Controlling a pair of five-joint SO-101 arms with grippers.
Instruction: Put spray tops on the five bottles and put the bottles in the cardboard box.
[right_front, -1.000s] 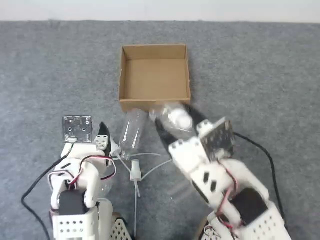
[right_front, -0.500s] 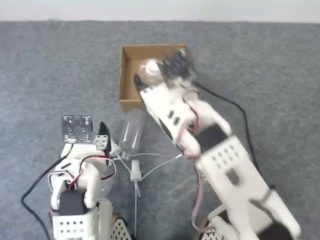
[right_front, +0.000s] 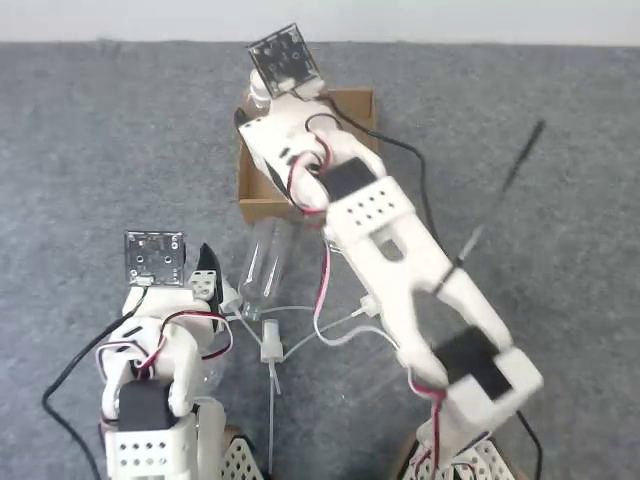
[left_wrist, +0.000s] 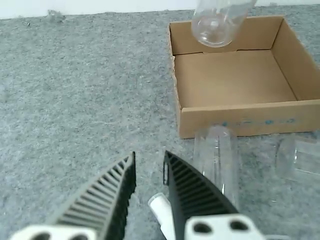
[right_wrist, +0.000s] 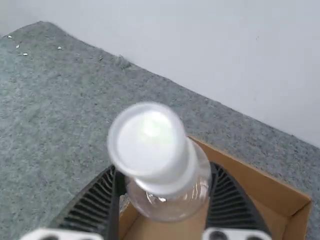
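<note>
My right gripper is shut on a clear bottle whose white round end faces the camera. In the high view the right arm stretches over the cardboard box, and the right gripper holds the bottle above the box's far left corner. The left wrist view shows that bottle hanging over the box. My left gripper is only slightly open and low over the carpet, with a white spray top beside one finger. A second clear bottle lies in front of the box.
A loose spray top with thin tubes lies on the grey carpet between the two arm bases. Another clear bottle lies in front of the box. A black cable arcs above the carpet at the right.
The right arm swung from in front of the box up and over it to its far left corner, carrying the bottle. The left arm stayed still.
</note>
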